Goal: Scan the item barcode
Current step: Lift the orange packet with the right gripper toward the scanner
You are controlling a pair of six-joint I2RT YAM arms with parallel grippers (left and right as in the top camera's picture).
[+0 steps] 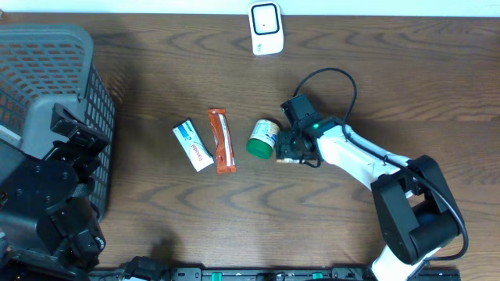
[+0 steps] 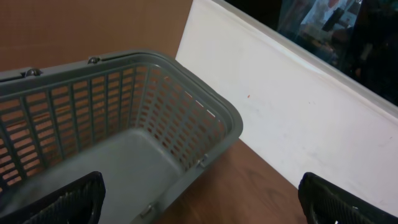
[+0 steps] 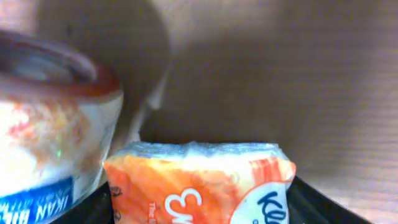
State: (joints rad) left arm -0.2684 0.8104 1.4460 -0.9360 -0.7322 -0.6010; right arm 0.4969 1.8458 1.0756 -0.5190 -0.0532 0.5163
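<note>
An orange and white soft packet (image 3: 199,180) fills the gap between my right gripper's (image 3: 199,208) dark fingers, which press on both its sides. In the overhead view that gripper (image 1: 294,148) sits low on the table and hides nearly all of the packet. Just left of it, touching or almost touching, lies a can (image 1: 263,138) with a green lid, seen close up as the can (image 3: 50,137) in the right wrist view. The white scanner (image 1: 266,28) stands at the far edge. My left gripper (image 2: 202,202) is open over the basket's corner with nothing in it.
A grey plastic basket (image 1: 47,78) stands at the far left, its rim (image 2: 186,81) below the left wrist. An orange bar wrapper (image 1: 222,140) and a white and blue box (image 1: 192,145) lie left of the can. A white wall (image 2: 298,112) lines the table's back.
</note>
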